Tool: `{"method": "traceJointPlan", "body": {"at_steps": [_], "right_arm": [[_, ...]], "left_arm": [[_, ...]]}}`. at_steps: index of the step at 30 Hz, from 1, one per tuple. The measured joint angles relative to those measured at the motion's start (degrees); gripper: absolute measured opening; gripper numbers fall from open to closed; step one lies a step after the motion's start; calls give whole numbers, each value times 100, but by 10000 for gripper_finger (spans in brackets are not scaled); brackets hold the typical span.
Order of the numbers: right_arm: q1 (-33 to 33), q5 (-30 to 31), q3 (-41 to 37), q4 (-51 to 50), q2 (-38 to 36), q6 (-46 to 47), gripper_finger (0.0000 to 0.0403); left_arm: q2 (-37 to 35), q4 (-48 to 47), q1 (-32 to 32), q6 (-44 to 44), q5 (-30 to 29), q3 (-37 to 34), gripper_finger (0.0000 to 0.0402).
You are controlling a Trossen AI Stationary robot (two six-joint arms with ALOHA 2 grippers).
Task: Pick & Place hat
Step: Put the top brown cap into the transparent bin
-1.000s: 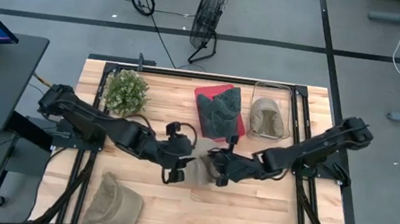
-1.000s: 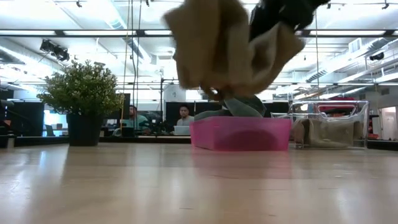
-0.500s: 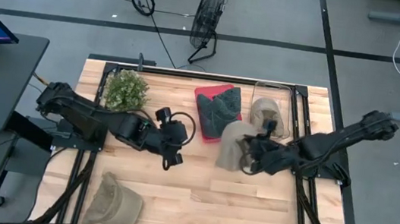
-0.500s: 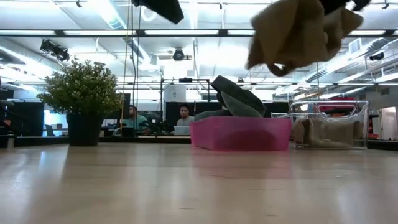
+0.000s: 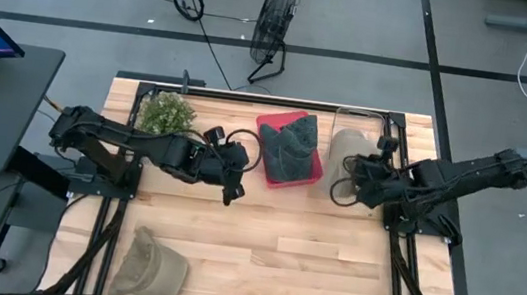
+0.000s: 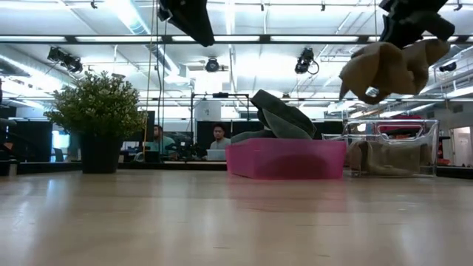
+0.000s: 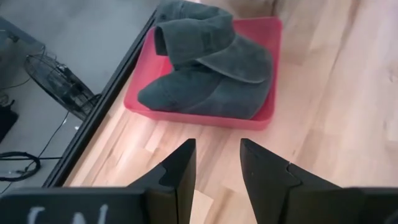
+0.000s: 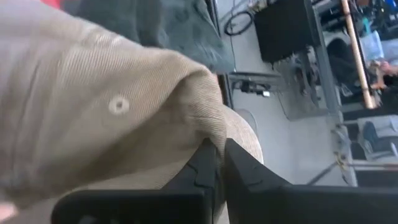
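Note:
My right gripper (image 5: 356, 174) is shut on a tan corduroy hat (image 6: 390, 65) and holds it in the air over the clear bin (image 5: 361, 111) at the table's far right. Another tan hat (image 6: 384, 157) lies inside that bin. My left gripper (image 5: 231, 192) is open and holds nothing. It hovers left of the red tray (image 5: 268, 126), which holds dark grey hats (image 7: 208, 81). A third tan hat (image 5: 150, 265) lies flat on the table near the front left. My right gripper pinches a bunched fold of the hat's cloth (image 8: 208, 134) between its two fingers; how many layers cannot be told. The hat is lifted clear and hangs crumpled below the gripper (image 6: 410, 18), above the bin.
A potted plant (image 5: 167, 116) stands at the far left of the table. The red tray sits in the far middle, next to the clear bin. Bare wood (image 5: 311, 254) stretches across the middle and near right. People sit at screens in the room beyond.
My right gripper has carried the tan hat up from the table's middle toward the far right, over the clear bin. My left gripper, which was at the hat a second ago, has drawn back toward the far left and is clear of it.

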Motion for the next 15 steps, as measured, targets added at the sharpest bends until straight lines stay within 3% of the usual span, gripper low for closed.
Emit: {"method": "traceJointPlan", "body": {"at_steps": [15], "right_arm": [[-1227, -23, 0, -46, 34, -698, 8]], "left_arm": [[2, -231, 302, 266, 45, 0, 128]]}}
